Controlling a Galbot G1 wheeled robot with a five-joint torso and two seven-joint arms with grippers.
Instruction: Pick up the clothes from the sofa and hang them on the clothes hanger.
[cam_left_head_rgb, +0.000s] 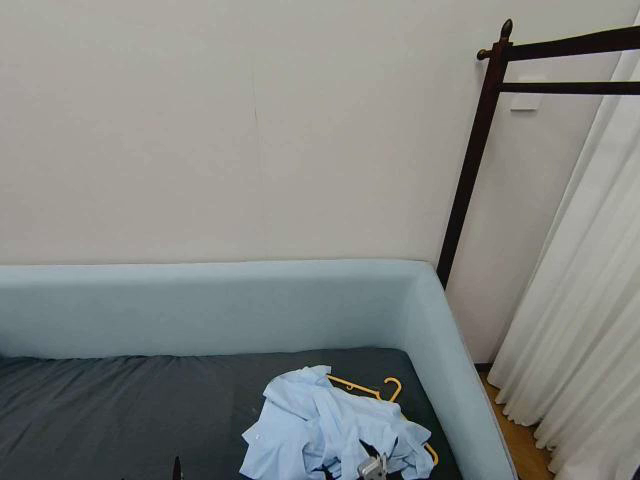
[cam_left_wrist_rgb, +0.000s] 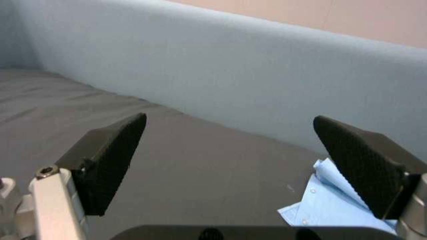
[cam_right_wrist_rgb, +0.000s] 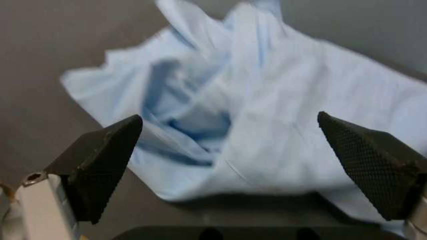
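Shirt (cam_left_head_rgb: 320, 425) on sofa (cam_left_head_rgb: 200, 305); rack (cam_left_head_rgb: 478, 140) behind, R.

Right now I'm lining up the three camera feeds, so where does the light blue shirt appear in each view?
Head view: shirt low, right of centre, on the dark grey seat cushion, a yellow hanger poking out.
Left wrist view: a corner of the shirt beside one fingertip of the open left hand.
Right wrist view: shirt crumpled beneath the open right hand.
Shared landmark: the dark grey seat cushion under it.
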